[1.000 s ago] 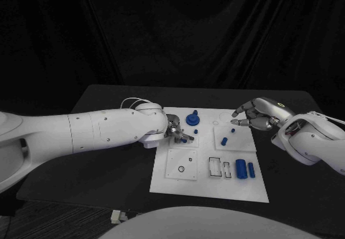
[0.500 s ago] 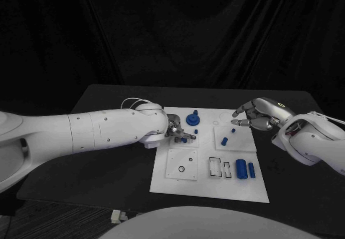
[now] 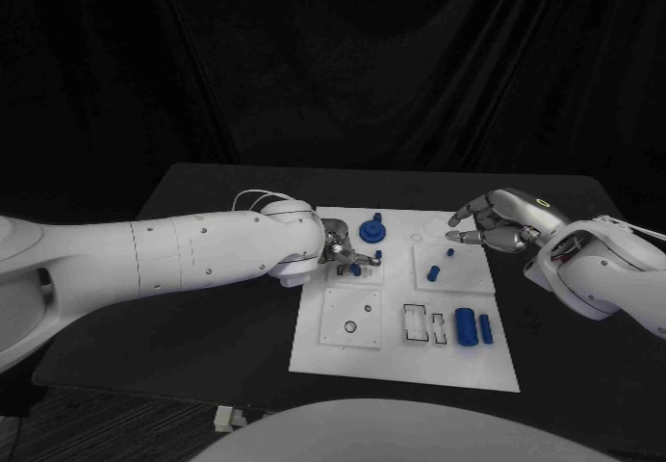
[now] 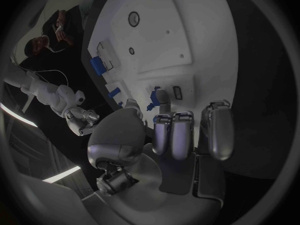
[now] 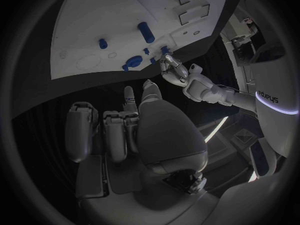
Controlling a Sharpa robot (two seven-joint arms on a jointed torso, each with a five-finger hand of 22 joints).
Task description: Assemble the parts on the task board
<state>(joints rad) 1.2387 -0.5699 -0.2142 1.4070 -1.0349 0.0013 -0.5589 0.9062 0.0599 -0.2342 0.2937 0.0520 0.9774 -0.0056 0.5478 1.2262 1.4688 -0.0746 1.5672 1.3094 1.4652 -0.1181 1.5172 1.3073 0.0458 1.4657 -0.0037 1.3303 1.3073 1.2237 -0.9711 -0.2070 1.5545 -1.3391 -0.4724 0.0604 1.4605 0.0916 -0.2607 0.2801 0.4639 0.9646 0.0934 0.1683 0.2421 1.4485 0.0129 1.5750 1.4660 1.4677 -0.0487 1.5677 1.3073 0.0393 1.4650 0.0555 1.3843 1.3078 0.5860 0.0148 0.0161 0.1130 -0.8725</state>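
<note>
The white task board point(image 3: 402, 361) lies mid-table. My left hand point(image 3: 345, 255) is low over its far left section. In the left wrist view a small blue part point(image 4: 151, 99) sits between the thumb and a fingertip point(image 4: 161, 96), not pinched. More small blue pieces point(image 3: 357, 272) stand just under the hand. A blue gear point(image 3: 371, 231) sits beyond it. My right hand point(image 3: 489, 228) hovers over the board's far right corner with fingers curled and nothing in them. Near it are a blue peg point(image 3: 432, 273) and a smaller one point(image 3: 448, 253).
Two blue cylinders point(image 3: 473, 327) lie on the board's near right, beside rectangular slots point(image 3: 418, 323). A square plate with round holes point(image 3: 351, 318) occupies the near left. The black table point(image 3: 208, 318) extends on both sides of the board.
The fingers of my left hand have shifted slightly over the small blue pieces, one reaching a little further right. The right hand has not moved.
</note>
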